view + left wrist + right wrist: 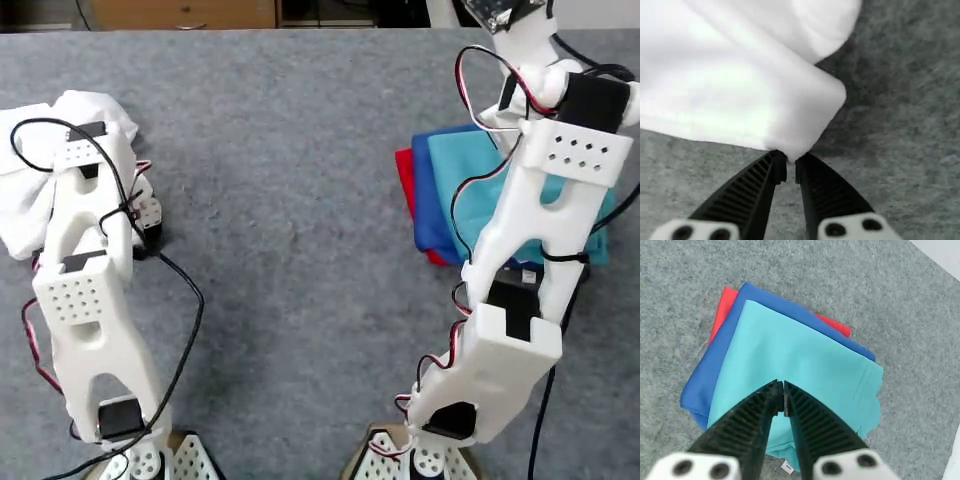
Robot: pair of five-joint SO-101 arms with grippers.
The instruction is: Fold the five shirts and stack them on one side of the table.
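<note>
Left pincer (790, 167) pinches an edge of the white shirt (740, 75).

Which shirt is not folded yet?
The white shirt, crumpled in a heap and pinched by the left gripper; the turquoise shirt, blue shirt and red shirt lie flat, stacked.

Crumpled white shirt (740, 75); teal shirt (790, 355) over blue shirt (705, 380), red shirt (725, 305) (folded)

A grey, felt-like covering (300, 330) lies over the worktop (300, 150). Past its far edge stands a piece of light wooden furniture (180, 14), with a dark gap (340, 12) just beside it.
</note>
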